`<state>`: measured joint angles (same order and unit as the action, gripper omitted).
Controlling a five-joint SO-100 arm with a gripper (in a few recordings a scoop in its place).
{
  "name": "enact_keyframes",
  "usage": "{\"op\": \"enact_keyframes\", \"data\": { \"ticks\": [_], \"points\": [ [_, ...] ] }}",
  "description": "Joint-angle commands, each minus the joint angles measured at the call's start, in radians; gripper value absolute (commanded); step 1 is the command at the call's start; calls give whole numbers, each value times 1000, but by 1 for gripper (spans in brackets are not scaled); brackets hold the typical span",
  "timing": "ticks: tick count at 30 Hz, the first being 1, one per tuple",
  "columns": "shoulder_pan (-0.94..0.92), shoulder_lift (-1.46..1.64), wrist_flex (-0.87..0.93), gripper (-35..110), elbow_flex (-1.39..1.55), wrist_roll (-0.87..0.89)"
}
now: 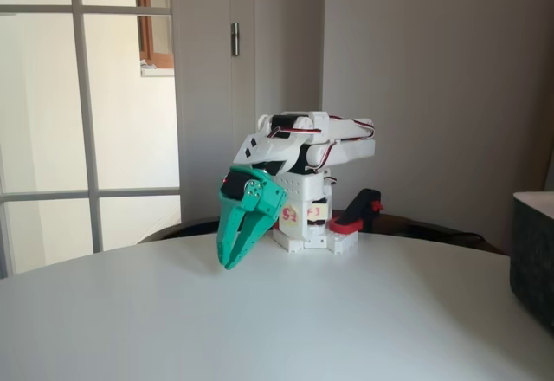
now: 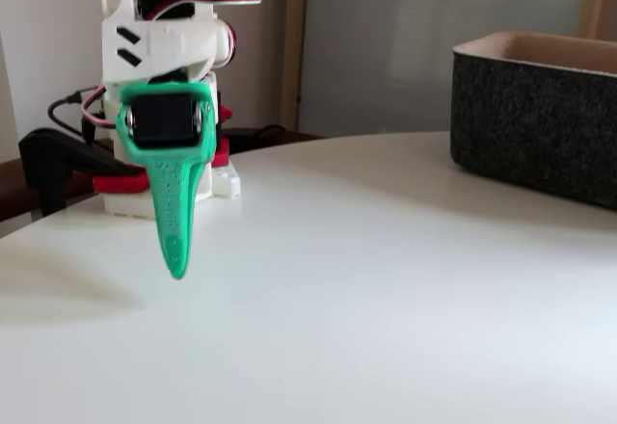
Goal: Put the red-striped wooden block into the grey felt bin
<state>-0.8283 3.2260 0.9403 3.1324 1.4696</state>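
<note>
The grey felt bin (image 2: 535, 125), dark and fuzzy with a paler rim, stands on the white round table (image 1: 260, 320). Well apart from the bin, the green gripper (image 1: 232, 262) hangs closed and empty above the table, before a glazed door (image 1: 86, 104).

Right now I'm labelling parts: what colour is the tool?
Green; the tool shows best in a fixed view, fingers together.

- Setting: a home room, likely a living or dining area.
- Evidence: round white table (image 1: 260, 312); glazed door (image 1: 82, 113) at far left; hinged panel door (image 1: 234, 78) behind; plain painted walls (image 1: 433, 78).
</note>
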Motion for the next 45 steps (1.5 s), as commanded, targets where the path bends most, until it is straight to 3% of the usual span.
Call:
{"op": "enact_keyframes", "data": {
  "ticks": [1, 45],
  "points": [
    [-18, 31, -5, 0, 12, 14],
    [-11, 31, -5, 0, 12, 11]
  ]
}}
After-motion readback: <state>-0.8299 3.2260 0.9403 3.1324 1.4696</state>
